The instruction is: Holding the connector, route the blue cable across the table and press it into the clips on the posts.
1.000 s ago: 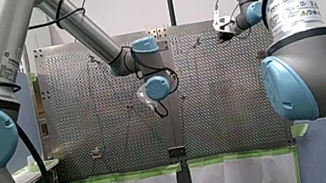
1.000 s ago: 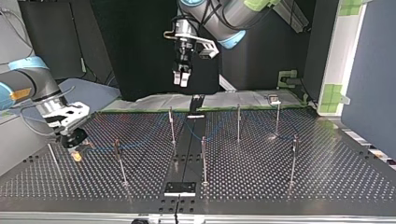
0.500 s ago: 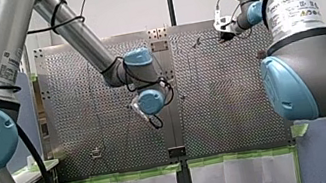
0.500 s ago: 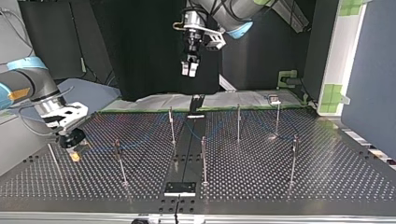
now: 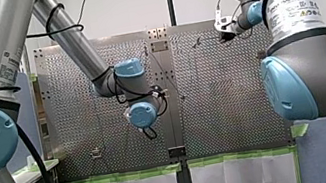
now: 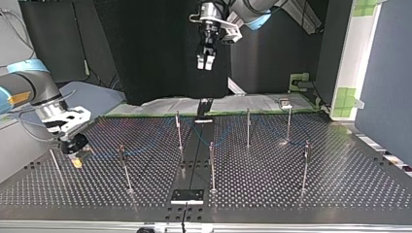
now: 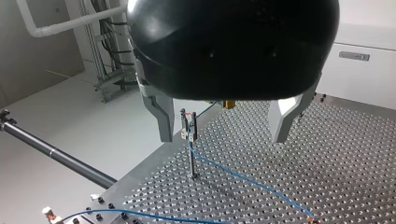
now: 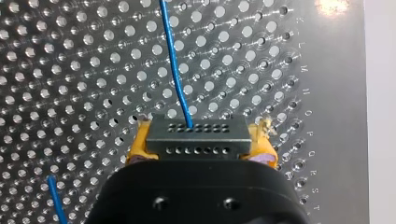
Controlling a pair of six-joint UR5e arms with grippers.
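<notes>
- Gripping the connector by its two short ends, my right gripper has its yellow pads closed snugly on it. The connector is a matt, dark grey rectangular block with two rows of small round holes on its face.
- The blue cable, thin and smooth, leaves the upper row of holes. It runs straight ahead of the gripper over the table, a shiny metal sheet pierced with regular round holes.
- In the top view this gripper sits low over the table at the left, near its edge.
- My left gripper hangs high above the table with its pale metal fingers spread wide and nothing between them.
- Below it in the left wrist view stands a slim upright post topped by a small clip. The cable passes through the clip and sags to the table beyond.
- More thin posts stand scattered across the table between the two grippers, and a black strip runs down the table's middle.
</notes>
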